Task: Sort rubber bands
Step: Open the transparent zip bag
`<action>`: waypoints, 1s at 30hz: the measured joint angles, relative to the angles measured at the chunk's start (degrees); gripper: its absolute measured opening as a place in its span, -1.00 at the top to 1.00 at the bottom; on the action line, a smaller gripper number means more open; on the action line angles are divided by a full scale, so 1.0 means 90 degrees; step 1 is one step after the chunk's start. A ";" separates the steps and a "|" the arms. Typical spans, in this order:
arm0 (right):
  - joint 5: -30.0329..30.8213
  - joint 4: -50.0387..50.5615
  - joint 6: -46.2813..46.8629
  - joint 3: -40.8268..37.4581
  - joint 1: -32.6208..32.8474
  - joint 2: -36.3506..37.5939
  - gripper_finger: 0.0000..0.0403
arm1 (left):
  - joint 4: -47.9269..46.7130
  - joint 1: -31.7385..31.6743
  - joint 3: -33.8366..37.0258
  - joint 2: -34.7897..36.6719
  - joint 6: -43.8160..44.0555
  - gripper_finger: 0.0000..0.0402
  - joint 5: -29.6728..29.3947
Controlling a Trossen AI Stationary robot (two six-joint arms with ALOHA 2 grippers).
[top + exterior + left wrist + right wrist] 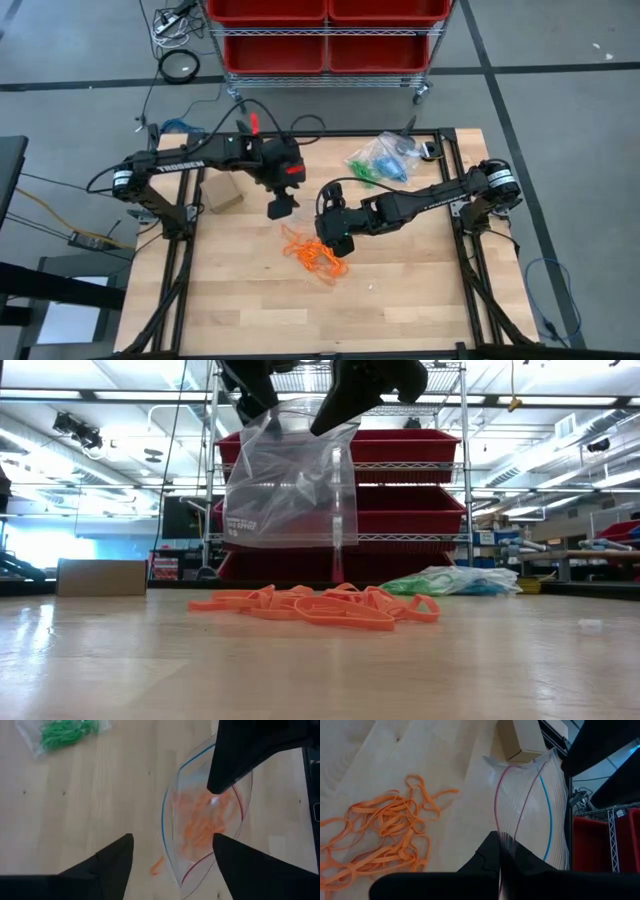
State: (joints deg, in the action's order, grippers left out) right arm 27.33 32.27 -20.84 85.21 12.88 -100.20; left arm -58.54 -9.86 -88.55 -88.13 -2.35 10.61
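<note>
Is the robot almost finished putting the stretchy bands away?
About halfway, it seems. Done: green rubber bands and blue rubber bands sit bagged at the table's far side. In hand: the right gripper, jaws shut, holds a clear plastic zip bag up over the table; the left gripper hangs open beside it. Left: the pile of orange rubber bands lies loose on the wooden table.

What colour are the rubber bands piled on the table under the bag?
Orange rubber bands, clearest in the right wrist view.
</note>
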 joint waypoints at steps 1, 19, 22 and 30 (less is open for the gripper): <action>0.0001 0.0000 0.0000 0.0000 0.0000 0.0000 1.00 | 0.0000 0.0016 0.0000 -0.0003 0.0000 -0.40 0.0000; 0.0001 -0.0007 -0.0007 0.0000 0.0000 0.0000 1.00 | 0.0213 0.0025 0.0743 -0.0037 -0.0006 -0.26 -0.0205; 0.0001 -0.0007 -0.0007 0.0000 0.0000 0.0000 1.00 | 0.0210 0.0025 0.0785 -0.0037 -0.0027 -0.26 -0.0161; 0.0006 -0.0126 -0.0049 0.0000 0.0000 0.0000 1.00 | 0.0232 0.0025 0.0801 -0.0040 -0.0058 -0.02 0.0453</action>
State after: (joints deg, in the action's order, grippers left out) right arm 27.38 31.14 -21.28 85.21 12.88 -100.20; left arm -56.46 -9.63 -81.34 -88.49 -2.87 14.69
